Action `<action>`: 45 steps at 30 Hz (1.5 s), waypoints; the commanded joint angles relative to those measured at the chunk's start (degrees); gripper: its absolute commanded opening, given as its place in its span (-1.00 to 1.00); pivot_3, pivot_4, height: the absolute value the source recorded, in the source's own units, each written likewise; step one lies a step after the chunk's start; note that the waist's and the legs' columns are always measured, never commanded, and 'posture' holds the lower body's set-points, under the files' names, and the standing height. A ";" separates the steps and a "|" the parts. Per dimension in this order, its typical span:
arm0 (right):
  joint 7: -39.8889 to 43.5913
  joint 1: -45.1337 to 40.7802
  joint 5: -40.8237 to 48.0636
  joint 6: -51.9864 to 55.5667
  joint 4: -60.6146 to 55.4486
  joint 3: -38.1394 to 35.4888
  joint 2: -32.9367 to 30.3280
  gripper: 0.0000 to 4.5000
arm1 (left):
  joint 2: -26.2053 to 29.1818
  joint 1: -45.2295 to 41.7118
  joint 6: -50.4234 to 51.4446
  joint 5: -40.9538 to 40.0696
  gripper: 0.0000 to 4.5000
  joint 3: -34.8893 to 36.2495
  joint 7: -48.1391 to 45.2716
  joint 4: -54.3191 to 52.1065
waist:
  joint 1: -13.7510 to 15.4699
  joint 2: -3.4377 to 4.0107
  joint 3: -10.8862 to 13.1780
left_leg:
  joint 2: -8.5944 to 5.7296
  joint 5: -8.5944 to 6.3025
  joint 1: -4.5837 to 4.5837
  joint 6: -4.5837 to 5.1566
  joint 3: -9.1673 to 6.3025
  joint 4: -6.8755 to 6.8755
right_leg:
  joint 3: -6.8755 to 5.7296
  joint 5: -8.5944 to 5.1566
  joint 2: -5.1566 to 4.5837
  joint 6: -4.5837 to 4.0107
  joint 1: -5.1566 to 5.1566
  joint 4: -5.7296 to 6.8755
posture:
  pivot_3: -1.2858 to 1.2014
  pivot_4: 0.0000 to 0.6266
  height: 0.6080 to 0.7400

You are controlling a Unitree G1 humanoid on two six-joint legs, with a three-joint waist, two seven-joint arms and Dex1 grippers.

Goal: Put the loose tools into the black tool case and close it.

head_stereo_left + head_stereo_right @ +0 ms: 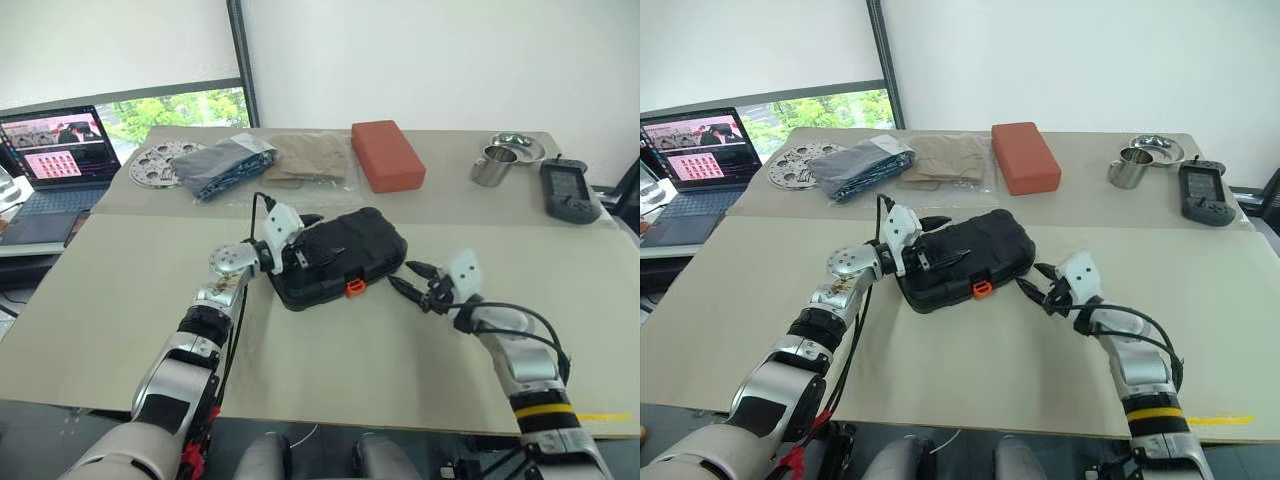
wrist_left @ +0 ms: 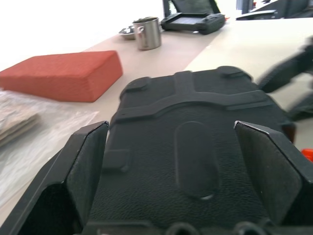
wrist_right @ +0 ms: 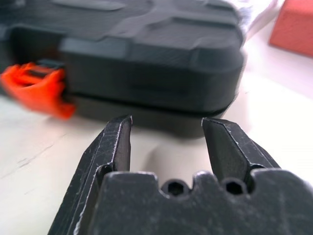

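Observation:
The black tool case [image 1: 350, 250] lies closed in the middle of the table, its orange latch [image 1: 354, 287] on the near side. The loose tools are out of view. My left gripper [image 1: 310, 240] is open at the case's left end, its fingers [image 2: 90, 161] spread over the lid [image 2: 195, 147]; I cannot tell whether they touch it. My right gripper [image 1: 408, 277] is open just off the case's near right corner, pointing at it, with nothing between its fingers [image 3: 117, 142]. In the right wrist view the case's side wall [image 3: 146, 78] and latch [image 3: 36, 88] lie just ahead.
Along the table's back stand a red-brown block [image 1: 387, 155], a steel cup [image 1: 492, 165] beside a steel bowl [image 1: 518, 147], and a dark handheld device [image 1: 568, 190]. Bagged cloths [image 1: 235, 165] and a perforated disc [image 1: 155, 165] lie back left. A laptop [image 1: 55, 160] stands far left.

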 commanded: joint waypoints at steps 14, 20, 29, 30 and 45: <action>-18.45 5.06 -2.99 21.51 -21.48 7.02 12.17 0.19 | -2.49 1.76 7.77 3.60 0.95 -0.02 3.19 -3.60 | 0.95 -0.12 -0.32 | -0.07 0.04 -0.06 -0.04 -0.07 0.05 | 0.00 -0.20 -0.02 0.35 -0.02 -0.05 | 0.03 -0.52 1.00; -21.01 4.52 -3.80 21.20 -21.11 7.30 14.53 0.19 | -2.80 2.19 7.66 4.28 0.95 -0.26 3.45 -3.70 | 0.98 -0.13 -0.31 | -0.05 0.04 -0.12 -0.04 -0.10 0.04 | -0.02 -0.20 0.01 0.34 -0.07 -0.06 | 0.03 -0.52 1.00; -20.54 4.77 -5.05 21.01 -22.61 7.61 12.93 -0.28 | -2.65 2.76 7.12 5.41 1.00 -0.45 3.10 -3.72 | 0.95 -0.13 -0.31 | -0.05 0.04 -0.12 -0.04 -0.10 0.04 | -0.02 -0.21 0.01 0.36 -0.07 -0.08 | 0.03 -0.52 1.00; -20.39 4.89 -5.17 21.19 -23.09 7.73 12.58 -0.42 | -2.64 2.82 6.94 5.64 1.00 -0.64 3.05 -3.70 | 0.96 -0.13 -0.31 | -0.05 0.04 -0.13 -0.04 -0.10 0.04 | -0.03 -0.21 0.01 0.36 -0.06 -0.08 | 0.03 -0.52 1.00; -20.53 3.06 -4.36 30.98 -29.65 7.93 11.08 -0.44 | -2.52 4.36 3.63 9.72 1.00 -4.30 1.81 -4.01 | 1.10 -0.15 -0.35 | -0.06 0.04 -0.15 -0.04 -0.11 0.03 | -0.03 -0.22 0.00 0.37 -0.05 -0.13 | 0.03 -0.52 1.00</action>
